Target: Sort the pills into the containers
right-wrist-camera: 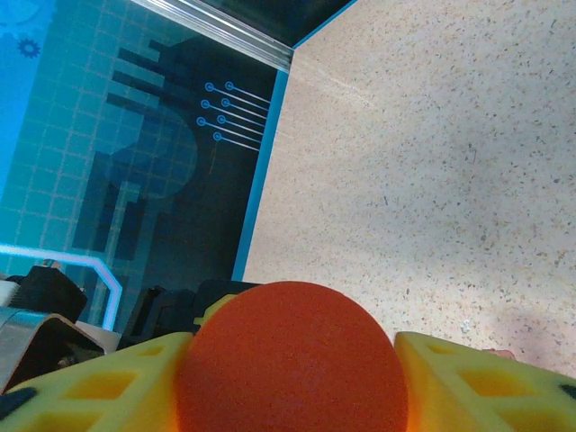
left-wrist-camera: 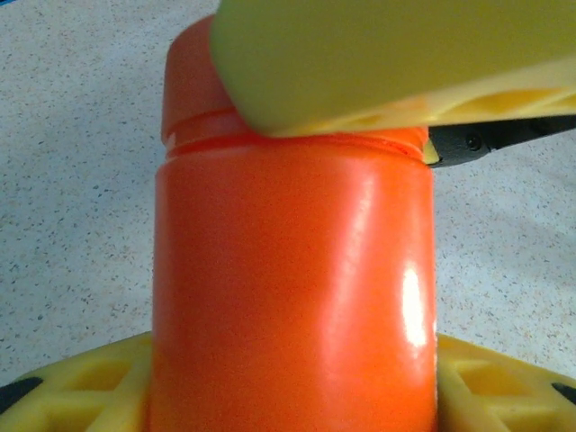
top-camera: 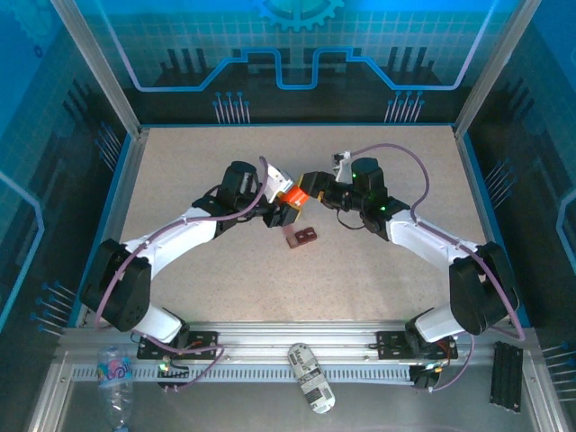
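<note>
Orange bottle (left-wrist-camera: 292,270) clamped from both sides lol
Left gripper (left-wrist-camera: 292,396) grasps its body, right gripper (right-wrist-camera: 292,387) pinches the cap (right-wrist-camera: 292,342); tray (top-camera: 302,237) lies close by the fingers.

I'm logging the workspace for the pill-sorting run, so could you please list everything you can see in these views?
orange bottle: one, orange, at mid-table, gripped from both sides
tray: one, dark red-brown, flat on the table just nearer than the bottle
table: one, speckled beige, inside blue walls
plastic bottle: one, clear with a coloured label, lying by the near rail at the left
labelled cylinder: one, white and grey, lying by the near rail at the middle
black strip: one, black, at the near right corner
arms: two, white and black, reaching in from the near edge
left gripper: yellow fingers, shut on the bottle's body
right gripper: yellow fingers, shut on its cap end
</note>
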Controlling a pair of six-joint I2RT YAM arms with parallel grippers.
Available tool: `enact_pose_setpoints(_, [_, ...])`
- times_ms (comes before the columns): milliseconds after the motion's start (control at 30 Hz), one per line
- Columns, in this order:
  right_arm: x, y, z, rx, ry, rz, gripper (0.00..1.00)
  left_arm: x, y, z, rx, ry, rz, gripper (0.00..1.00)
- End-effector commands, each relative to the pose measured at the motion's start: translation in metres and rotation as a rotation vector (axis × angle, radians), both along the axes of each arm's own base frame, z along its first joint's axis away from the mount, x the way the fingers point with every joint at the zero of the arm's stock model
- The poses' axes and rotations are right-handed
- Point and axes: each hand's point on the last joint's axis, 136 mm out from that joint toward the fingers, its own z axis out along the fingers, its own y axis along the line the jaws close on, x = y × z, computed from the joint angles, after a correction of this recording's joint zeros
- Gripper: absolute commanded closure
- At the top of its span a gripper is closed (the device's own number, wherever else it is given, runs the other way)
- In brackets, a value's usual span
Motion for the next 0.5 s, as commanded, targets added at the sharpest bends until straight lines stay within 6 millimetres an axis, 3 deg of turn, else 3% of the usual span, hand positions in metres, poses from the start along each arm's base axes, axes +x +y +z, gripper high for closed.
enact_pose_setpoints(0, [-0.004,0.002,0.007,0.019,-0.034,0.022,0.54,0.006,-0.010,0.030,-0.061,-0.070,-0.028,1.00])
enact_pose_setpoints(133, [-0.005,0.008,0.024,0.057,-0.166,0.126,0.61,-0.002,-0.014,0.033,-0.067,-0.034,-0.075,1.00])
enact_pose_setpoints(267, [-0.025,0.017,0.046,0.108,-0.449,0.367,0.59,-0.015,-0.022,0.037,-0.101,0.035,-0.154,1.00])
enact_pose_setpoints(367, [-0.027,0.013,0.041,0.108,-0.489,0.434,0.59,-0.019,-0.025,0.039,-0.124,0.060,-0.177,1.00])
enact_pose_setpoints(467, [-0.018,0.005,0.035,0.101,-0.451,0.396,0.57,-0.017,-0.024,0.036,-0.121,0.062,-0.163,1.00])
